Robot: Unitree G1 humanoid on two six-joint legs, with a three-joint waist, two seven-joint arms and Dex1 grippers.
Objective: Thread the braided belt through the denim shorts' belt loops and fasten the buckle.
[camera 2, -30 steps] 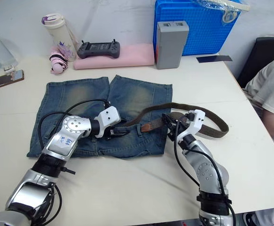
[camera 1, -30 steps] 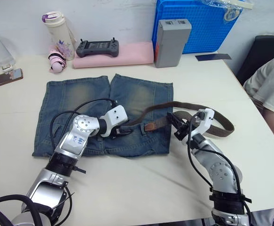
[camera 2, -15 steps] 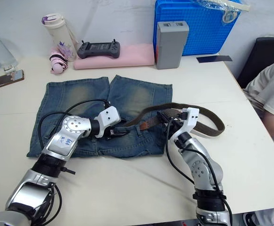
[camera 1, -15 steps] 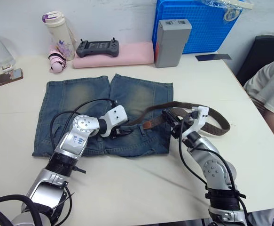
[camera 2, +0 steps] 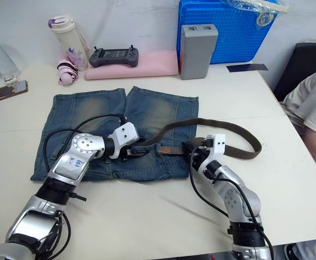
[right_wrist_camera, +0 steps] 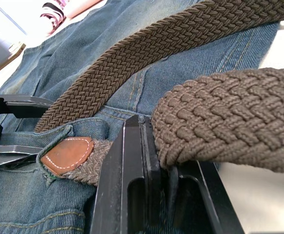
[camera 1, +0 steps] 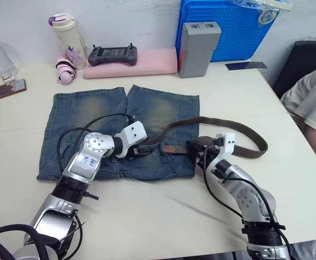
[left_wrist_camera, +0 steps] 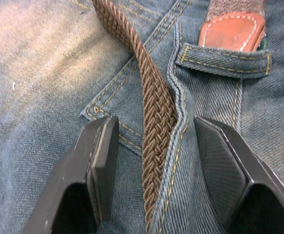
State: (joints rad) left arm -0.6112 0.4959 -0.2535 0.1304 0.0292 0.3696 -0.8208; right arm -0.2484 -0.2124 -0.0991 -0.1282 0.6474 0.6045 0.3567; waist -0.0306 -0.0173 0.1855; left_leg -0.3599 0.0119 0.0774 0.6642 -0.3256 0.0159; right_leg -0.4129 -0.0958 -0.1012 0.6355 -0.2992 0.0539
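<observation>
Left wrist view: open left gripper (left_wrist_camera: 154,161) is straddling belt (left_wrist_camera: 156,107) on shorts (left_wrist_camera: 44,73); right gripper (right_wrist_camera: 161,161) is pinching belt, feeding tip under a loop (left_wrist_camera: 224,61). Buckle unfastened.

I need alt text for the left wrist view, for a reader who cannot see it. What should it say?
The left pincer is open, its two black fingers on either side of a dark brown braided belt lying across blue denim shorts. Ahead, the belt's tan leather tip sits at the mouth of a blue denim belt loop.
</observation>
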